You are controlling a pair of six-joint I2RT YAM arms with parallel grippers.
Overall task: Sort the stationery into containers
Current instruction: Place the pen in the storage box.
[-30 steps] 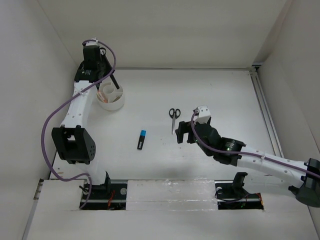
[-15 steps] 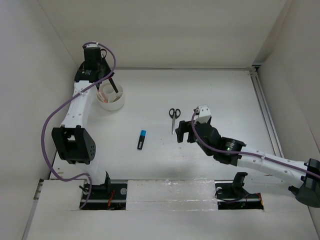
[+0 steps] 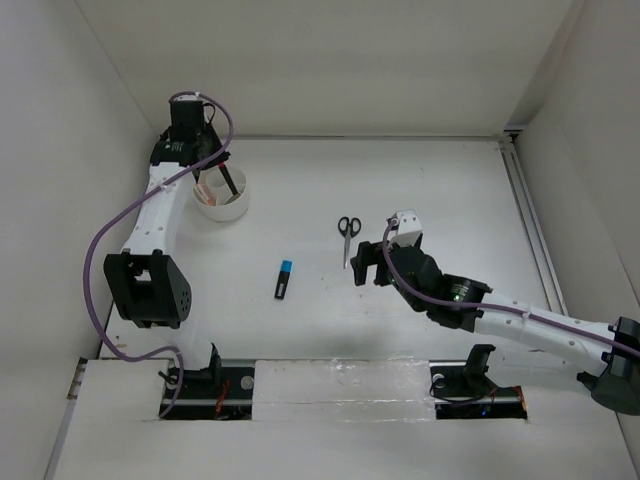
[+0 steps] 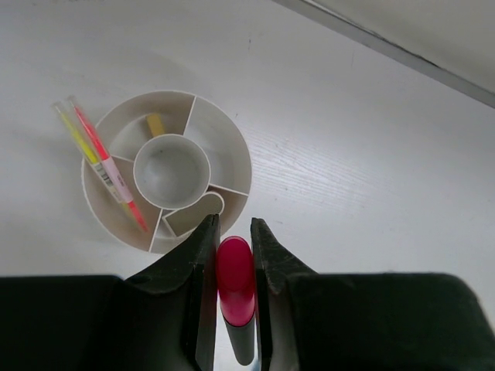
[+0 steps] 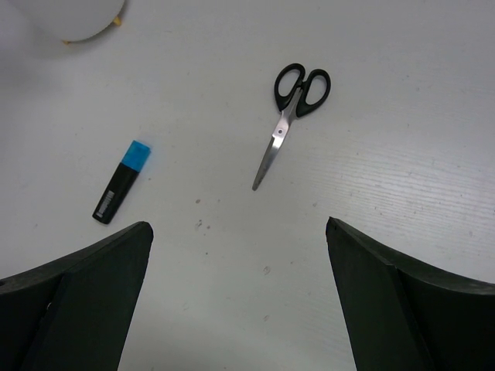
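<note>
The round white bowl point(image 3: 222, 201) stands at the far left; in the left wrist view its rim point(image 4: 239, 147) rings several compartments. The yellow pen point(image 4: 75, 136) and pink pen point(image 4: 108, 167) lie in its left compartment, the tan block point(image 4: 156, 124) in a far one. My left gripper point(image 4: 233, 228) is shut on the pink-capped highlighter point(image 4: 235, 277), held just above the bowl's near edge. The blue-capped highlighter point(image 3: 284, 279) and the scissors point(image 3: 347, 232) lie on the table. My right gripper point(image 5: 240, 232) is open and empty, above the table near the scissors point(image 5: 289, 116) and the blue-capped highlighter point(image 5: 121, 182).
White walls close in the table at the back and on both sides. A metal rail point(image 3: 527, 222) runs along the right edge. The left arm's purple cable point(image 3: 100, 250) loops beside its base.
My left gripper has shifted slightly down and toward the near side over the bowl with the pink-capped highlighter. The right arm has not moved.
</note>
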